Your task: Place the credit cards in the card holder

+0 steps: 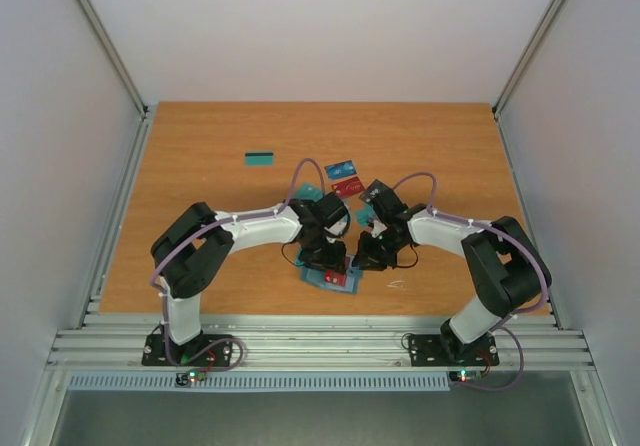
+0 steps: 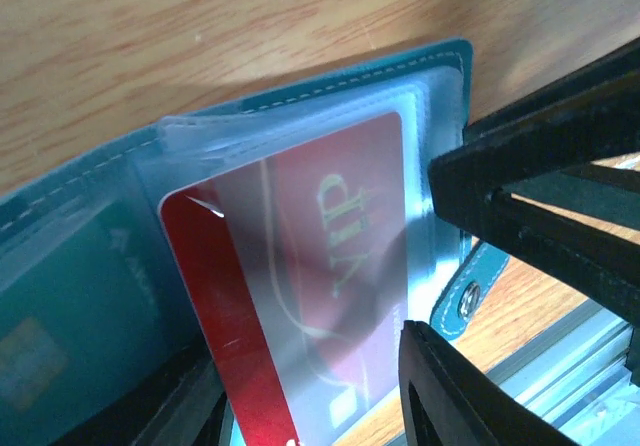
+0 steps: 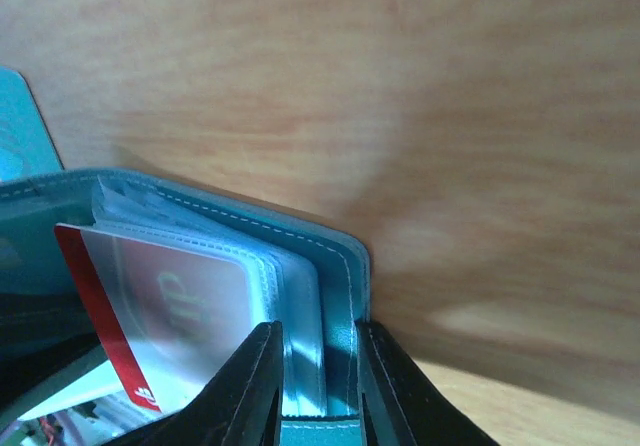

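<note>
One red card (image 2: 300,296) sits partly inside a clear sleeve (image 2: 395,176) of the open card holder (image 2: 300,84), with its near end and one long edge sticking out. I judge this to be the inserting step, with the card only partly seated. The holder lies on the table (image 1: 200,166) near the middle of the near edge, under both wrists.

The right gripper (image 3: 318,371) is part open around the holder's right edge, not yet pinching the cover and the stack of sleeves together. The left gripper (image 2: 305,366) has its fingers apart on either side of the card's near end. Whether they press on its edges I cannot tell.

Next, the red card probably needs pushing along the sleeve until it is fully in, while the right side holds firm.

Another pocket, to the left in the left wrist view, holds a teal card (image 2: 60,316). Loose cards lie farther out, among them a striped teal card (image 1: 260,159) to the far left and a blue card (image 1: 340,169) just beyond the grippers.
</note>
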